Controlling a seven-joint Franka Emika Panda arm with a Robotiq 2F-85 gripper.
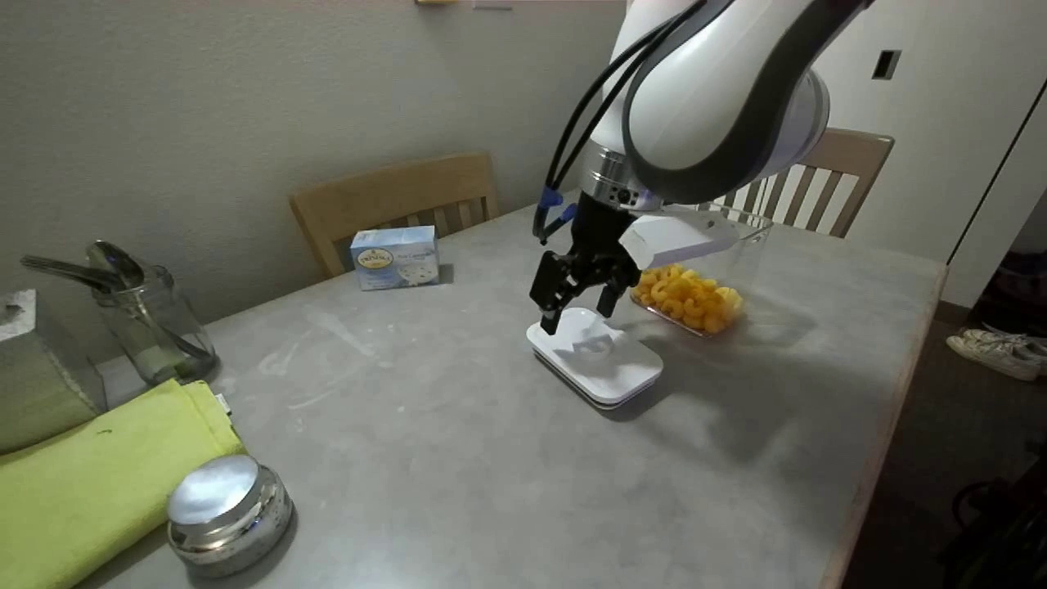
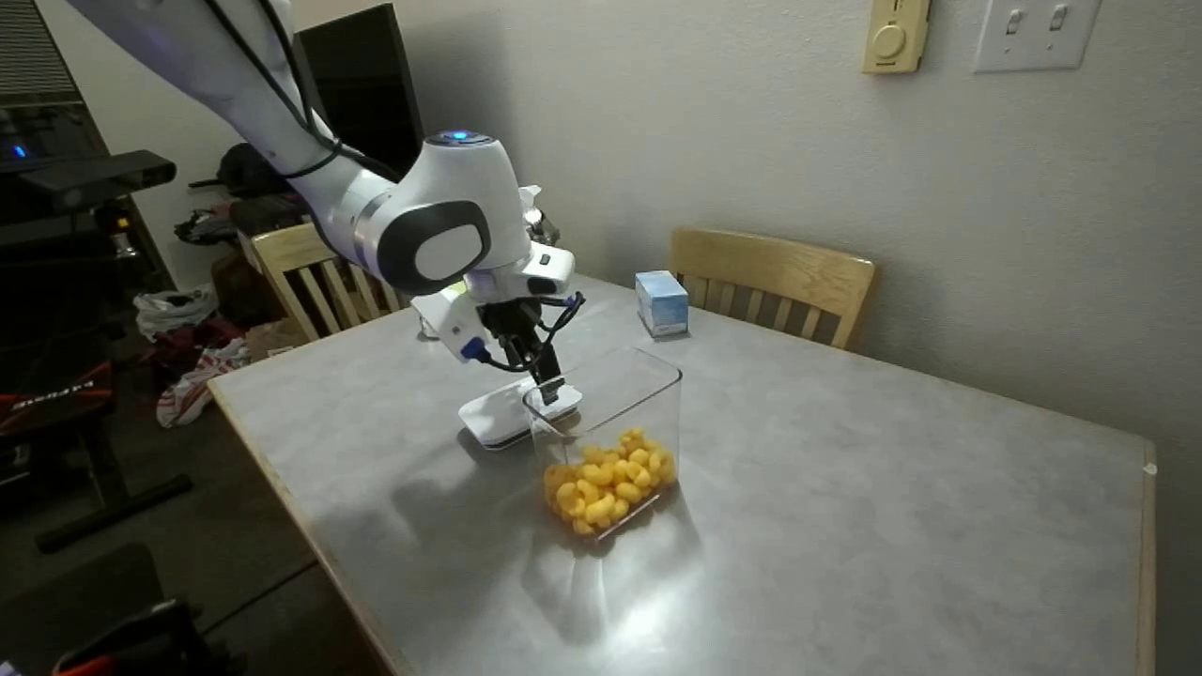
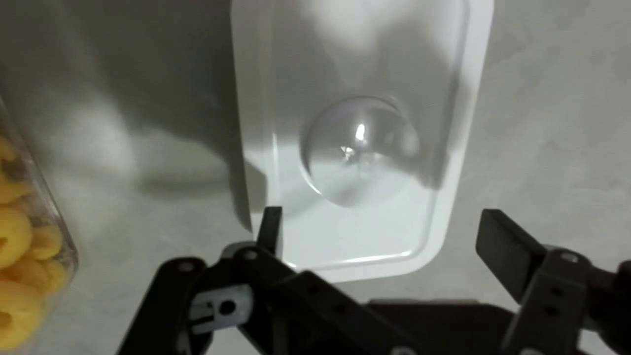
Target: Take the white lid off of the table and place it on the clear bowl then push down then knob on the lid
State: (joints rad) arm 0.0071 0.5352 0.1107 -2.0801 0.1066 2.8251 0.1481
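Presently the white lid lies flat on the table, knob uppermost, with a thin dark line visible under its rim. Patches of shadow cross its top face; knob glossy, with two bright reflections.

The gripper points down, low at one end of the lid. Jaws spread wide. Wrist view: one finger overlaps a long edge of the lid near a rounded corner; the opposite finger stands outside the other long edge. Contact with lid or table: cannot tell.

Clear bowl upright near the lid, apart from it, top uncovered; orange-yellow food pieces fill the lower part. White arm reaches in from above in both exterior views.

Farther out, in both exterior views: blue-white box, standing near the table edge in front of a wooden chair. In an exterior view, well apart from the lid: glass jar holding metal utensils, folded yellow-green cloth, round shiny metal container just beside the cloth. Light switch plate on the wall.
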